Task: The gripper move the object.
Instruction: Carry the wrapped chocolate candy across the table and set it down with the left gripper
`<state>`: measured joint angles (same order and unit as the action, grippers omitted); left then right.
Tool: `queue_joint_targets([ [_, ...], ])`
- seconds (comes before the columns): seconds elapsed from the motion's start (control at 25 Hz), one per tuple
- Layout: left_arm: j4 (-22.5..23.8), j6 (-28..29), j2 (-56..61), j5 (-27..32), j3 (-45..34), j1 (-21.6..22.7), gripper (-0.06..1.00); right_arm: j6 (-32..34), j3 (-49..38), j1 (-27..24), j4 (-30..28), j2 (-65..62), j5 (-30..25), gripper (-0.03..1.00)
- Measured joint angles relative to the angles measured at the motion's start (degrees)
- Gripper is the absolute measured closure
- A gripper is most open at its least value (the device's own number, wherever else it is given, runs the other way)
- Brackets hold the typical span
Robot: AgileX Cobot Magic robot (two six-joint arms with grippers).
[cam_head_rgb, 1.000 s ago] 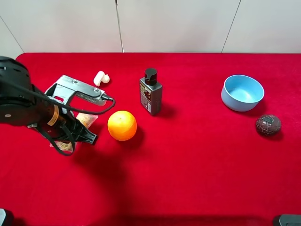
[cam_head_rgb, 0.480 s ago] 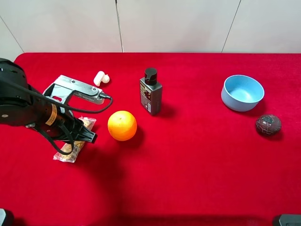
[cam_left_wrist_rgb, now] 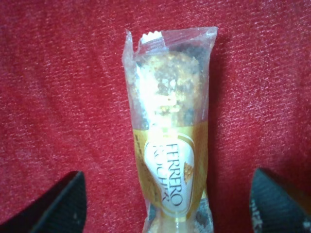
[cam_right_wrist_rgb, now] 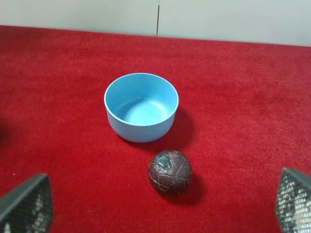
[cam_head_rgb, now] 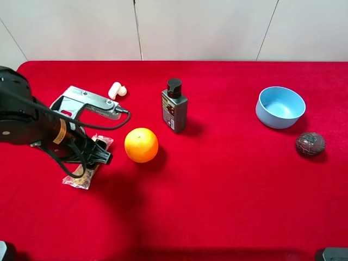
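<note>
Left gripper (cam_left_wrist_rgb: 165, 204) poised over a Ferrero Rocher packet (cam_left_wrist_rgb: 170, 136), jaws spread wide, one fingertip (cam_left_wrist_rgb: 53, 206) on each side and clear of the wrapper. The packet lies flat on the red tablecloth (cam_head_rgb: 217, 190), near an orange (cam_head_rgb: 141, 144). Right gripper (cam_right_wrist_rgb: 160, 208) likewise spread wide, holding nothing, above a dark ball (cam_right_wrist_rgb: 169, 172) beside a blue bowl (cam_right_wrist_rgb: 141, 107).
</note>
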<state>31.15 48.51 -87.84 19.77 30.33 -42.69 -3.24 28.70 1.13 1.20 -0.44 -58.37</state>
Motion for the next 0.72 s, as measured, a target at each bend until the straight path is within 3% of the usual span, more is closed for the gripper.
queue_joint_targets([
  [0.2, -3.4, -1.1, 0.1, 3.8, 3.2, 0.0, 0.12, 0.0, 0.0, 0.0, 0.0, 0.0, 0.0, 0.27],
  [0.48, -15.5, -12.1, 0.0, 15.4, 10.9, 0.0, 0.01, 0.0, 0.0, 0.0, 0.0, 0.0, 0.0, 0.27],
  [0.72, -21.4, -17.4, 0.0, 24.8, 17.5, 0.0, -0.01, 0.0, 0.0, 0.0, 0.0, 0.0, 0.0, 0.27],
])
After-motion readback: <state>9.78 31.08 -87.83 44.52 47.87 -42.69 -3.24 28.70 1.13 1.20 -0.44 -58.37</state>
